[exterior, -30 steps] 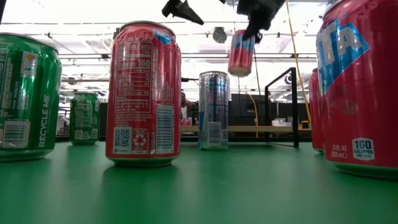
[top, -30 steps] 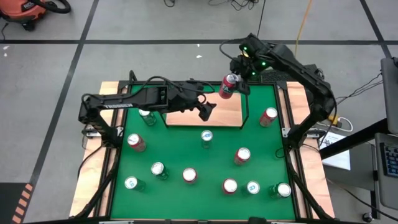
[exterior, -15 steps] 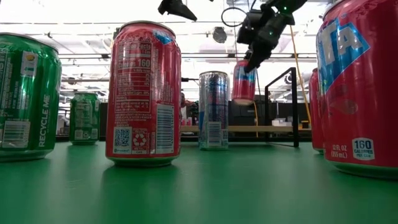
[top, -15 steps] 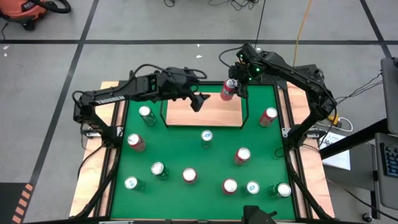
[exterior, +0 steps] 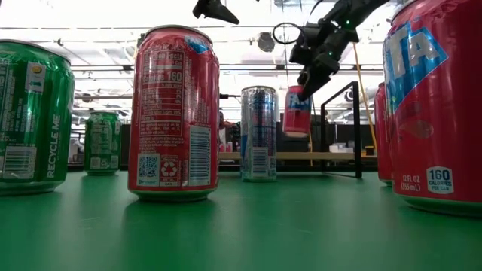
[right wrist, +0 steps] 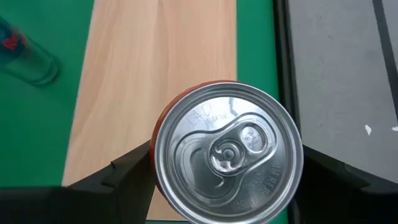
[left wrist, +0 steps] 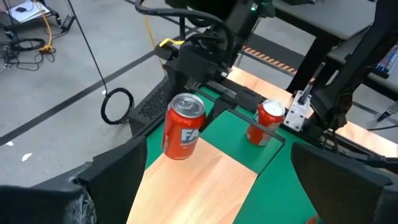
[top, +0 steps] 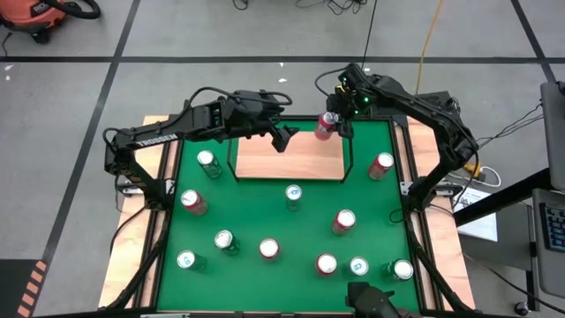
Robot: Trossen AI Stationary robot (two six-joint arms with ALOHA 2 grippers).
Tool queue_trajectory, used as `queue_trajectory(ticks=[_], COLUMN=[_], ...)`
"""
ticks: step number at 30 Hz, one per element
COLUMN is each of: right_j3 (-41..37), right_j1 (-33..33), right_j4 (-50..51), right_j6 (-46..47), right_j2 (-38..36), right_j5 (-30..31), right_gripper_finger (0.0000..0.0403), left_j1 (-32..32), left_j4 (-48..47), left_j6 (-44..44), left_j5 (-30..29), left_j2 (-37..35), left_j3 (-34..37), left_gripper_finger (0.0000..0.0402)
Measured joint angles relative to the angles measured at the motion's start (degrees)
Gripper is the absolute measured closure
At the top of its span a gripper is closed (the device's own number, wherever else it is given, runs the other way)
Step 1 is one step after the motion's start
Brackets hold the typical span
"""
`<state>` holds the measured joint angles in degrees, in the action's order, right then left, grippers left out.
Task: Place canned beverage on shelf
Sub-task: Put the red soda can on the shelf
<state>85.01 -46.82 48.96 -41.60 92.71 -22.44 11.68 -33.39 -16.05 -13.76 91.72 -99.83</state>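
Green table mat (top: 265,221), flanked by pale wooden strips (top: 132,256) along the sides, standing on a grey floor crossed by dark lines. At the mat's 12 o'clock edge I see the shelf (top: 282,159) — a light-wood board inside a thin black rail. Loose cans are scattered over the mat: a red one (top: 381,164) at 3 o'clock of the shelf, a green one (top: 208,162) at its 9 o'clock, a slim blue-and-silver one (top: 293,195) at its 6 o'clock, others nearer the front edge.

My right gripper (top: 337,119) is clamped on the red can (top: 325,126), fingers on either side of its rim as the right wrist view shows it (right wrist: 227,152), over the shelf's 1 o'clock corner. In the low view this can (exterior: 297,111) hangs clear above the board's level. My left gripper (top: 284,139) hovers above the shelf near its 12 o'clock edge, fingers (left wrist: 118,171) spread apart and holding nothing.

The low view looks into a brightly lit room with dark racks behind. Near cans crowd that view — the one at its right edge (exterior: 437,105) is cut off. An orange vacuum (top: 40,11) sits partly out of view at the floor's 10 o'clock corner. A dark object (top: 375,302) at the table's 6 o'clock edge I cannot identify.
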Motion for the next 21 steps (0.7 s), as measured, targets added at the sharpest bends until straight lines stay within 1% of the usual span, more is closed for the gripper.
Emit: queue_trajectory(ticks=[5, 9, 21], right_j3=[0.00, 0.00, 0.00], right_j1=[-0.49, -0.38, -0.46], right_j4=[0.53, 1.34, 1.43], right_j6=[0.19, 0.30, 0.34], right_j2=[2.64, 3.64, 3.90], right_j5=[0.66, 3.02, 3.00], right_gripper_finger=[0.0108, 0.0108, 0.0108], left_j1=[-0.02, -0.01, -0.02], left_j4=[-0.01, 0.00, -0.02], left_j6=[-0.13, -0.13, -0.06], left_j5=[-0.07, -0.23, -0.22], left_j2=[0.02, 0.02, 0.04], left_j3=[0.00, 0.00, 0.02], left_gripper_finger=[0.0004, 0.0004, 0.0004])
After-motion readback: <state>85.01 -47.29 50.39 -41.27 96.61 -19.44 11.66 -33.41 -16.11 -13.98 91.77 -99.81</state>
